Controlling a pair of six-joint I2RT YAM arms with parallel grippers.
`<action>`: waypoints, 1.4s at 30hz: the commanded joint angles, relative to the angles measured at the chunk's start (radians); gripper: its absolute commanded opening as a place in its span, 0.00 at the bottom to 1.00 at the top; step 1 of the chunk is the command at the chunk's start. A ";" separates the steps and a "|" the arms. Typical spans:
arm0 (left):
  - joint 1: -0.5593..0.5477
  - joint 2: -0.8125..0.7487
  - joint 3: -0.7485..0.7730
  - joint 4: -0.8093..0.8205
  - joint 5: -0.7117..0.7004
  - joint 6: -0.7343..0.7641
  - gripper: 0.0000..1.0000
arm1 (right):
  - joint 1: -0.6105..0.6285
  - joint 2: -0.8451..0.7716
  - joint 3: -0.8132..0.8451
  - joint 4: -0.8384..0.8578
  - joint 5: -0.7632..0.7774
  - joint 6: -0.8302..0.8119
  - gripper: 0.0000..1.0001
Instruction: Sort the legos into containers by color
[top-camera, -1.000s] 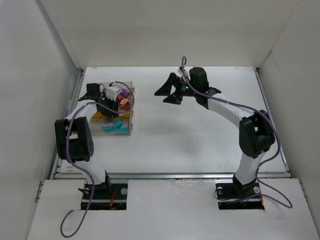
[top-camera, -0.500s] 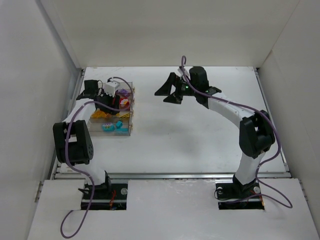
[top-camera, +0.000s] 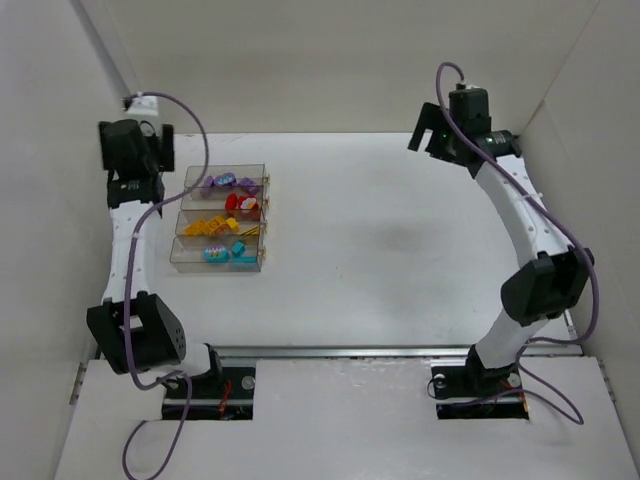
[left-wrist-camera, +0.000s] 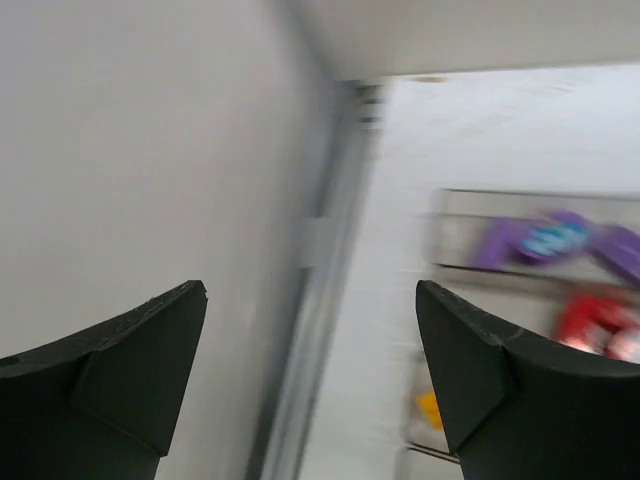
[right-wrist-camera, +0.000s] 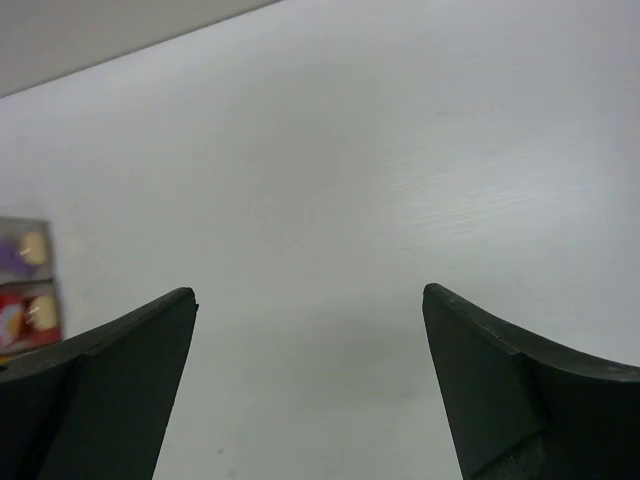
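The left gripper (left-wrist-camera: 310, 290) is held with its jaws spread wide and nothing gripped between them. It is raised high beside the side wall (top-camera: 60, 200), well apart from the bins (top-camera: 192, 203), which are caught blurred at the right edge of its wrist view. The right gripper (right-wrist-camera: 308, 292) is likewise spread open and empty, lifted over the far right of the table (top-camera: 400, 240).

The bricks are all found inside the row of four bins at the left of the table. Purple bricks (top-camera: 222, 182) are in the farthest bin, red bricks (top-camera: 243, 203) in the next, yellow bricks (top-camera: 212, 227) in the third and blue bricks (top-camera: 225, 252) in the nearest. No brick is seen lying loose outside the bins (a small one hidden by an arm cannot be ruled out). The sorting is therefore judged finished, or very nearly so, and the step in hand is taken to be the parking of both arms away from the work.

Little is probably called for next. A check is needed that no colour is mixed in any bin, which cannot be settled at this size, and then the arms are to be brought to rest. The way is narrowed by the side wall close to the left arm. It is also cluttered by the purple cables (top-camera: 200, 120) looped off each wrist, which could be snagged on the bin rims if a low return were made.
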 joint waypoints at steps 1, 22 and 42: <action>0.106 -0.013 0.054 0.099 -0.429 -0.107 0.85 | 0.034 -0.114 0.065 -0.250 0.493 -0.158 1.00; 0.272 -0.190 0.034 -0.048 -0.269 -0.190 0.89 | 0.034 -0.526 -0.312 0.152 0.747 -0.178 1.00; 0.272 -0.297 -0.025 -0.066 -0.217 -0.181 0.89 | 0.034 -0.630 -0.398 0.192 0.698 -0.198 1.00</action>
